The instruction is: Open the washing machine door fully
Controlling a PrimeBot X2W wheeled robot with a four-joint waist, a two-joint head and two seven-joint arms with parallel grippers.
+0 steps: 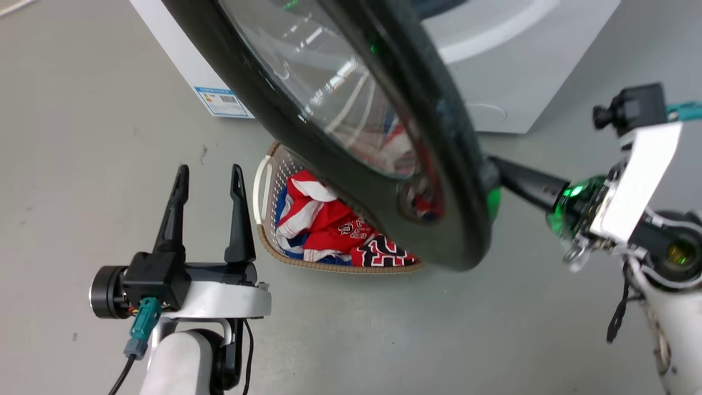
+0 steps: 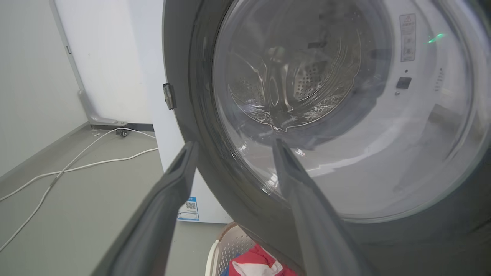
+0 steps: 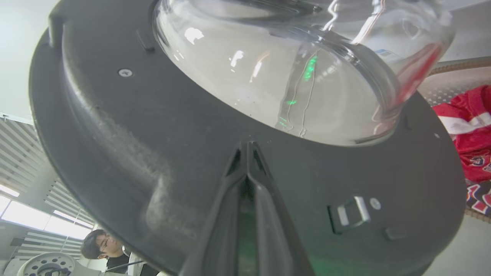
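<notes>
The washing machine door (image 1: 351, 192), a black disc with a bulging glass centre, stands swung out from the white washing machine (image 1: 510, 71) and crosses the middle of the head view. My right gripper (image 1: 496, 164) is shut, its tips pressed against the door's inner black face (image 3: 134, 134) just below the glass bowl, with nothing held; in the right wrist view the gripper (image 3: 247, 147) meets that face. My left gripper (image 1: 208, 181) is open at the lower left, apart from the door. The left wrist view looks past that gripper (image 2: 234, 149) through the door glass (image 2: 345, 134) to the steel drum (image 2: 291, 84).
A beige laundry basket (image 1: 263, 186) with red, white and blue clothes (image 1: 329, 219) sits on the floor under the door. White cables (image 2: 76, 168) lie on the floor left of the machine. A person (image 3: 99, 245) is at the right wrist view's lower left.
</notes>
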